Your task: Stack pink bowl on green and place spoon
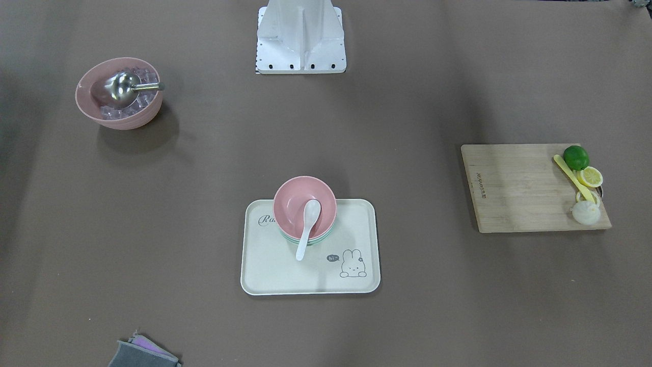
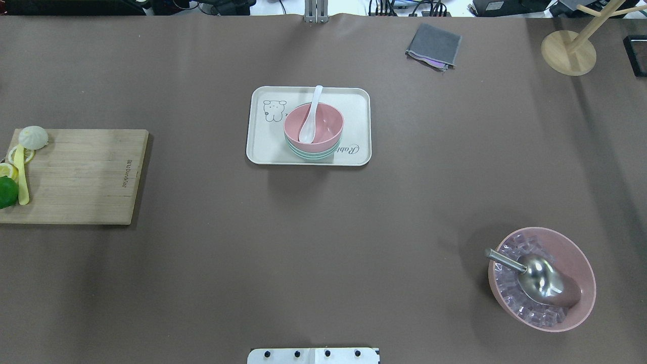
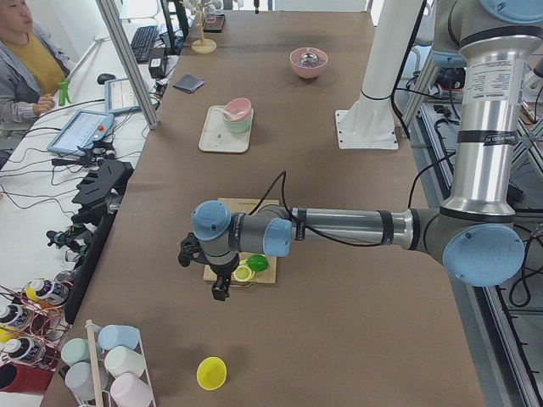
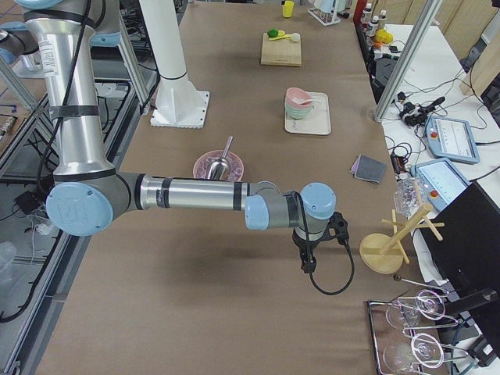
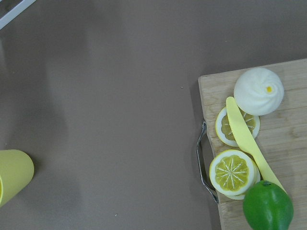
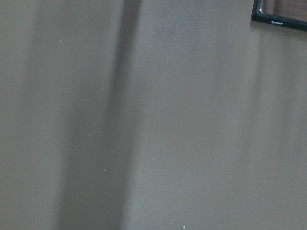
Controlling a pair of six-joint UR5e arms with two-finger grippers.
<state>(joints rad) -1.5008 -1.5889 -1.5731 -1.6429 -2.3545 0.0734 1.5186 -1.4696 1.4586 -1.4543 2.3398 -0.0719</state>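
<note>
A pink bowl (image 1: 293, 204) sits nested on a green bowl (image 1: 318, 238), whose side shows beneath it, on a cream rabbit tray (image 1: 270, 265) at mid-table. A white spoon (image 1: 307, 227) lies in the pink bowl with its handle over the rim. The overhead view shows the same stack (image 2: 326, 124), spoon (image 2: 311, 114) and tray (image 2: 263, 146). My left gripper (image 3: 219, 290) hangs over bare table between the cutting board's end and the yellow cup, far from the tray. My right gripper (image 4: 307, 264) hangs near the table's other end. Both are open.
Another pink bowl (image 1: 89, 102) holds ice cubes and a metal scoop (image 1: 122, 86). A wooden cutting board (image 1: 519, 188) carries a lime, lemon slices, a yellow knife and a bun. There is also a grey cloth (image 2: 433, 45), a wooden stand (image 2: 568, 50) and a yellow cup (image 5: 12, 172).
</note>
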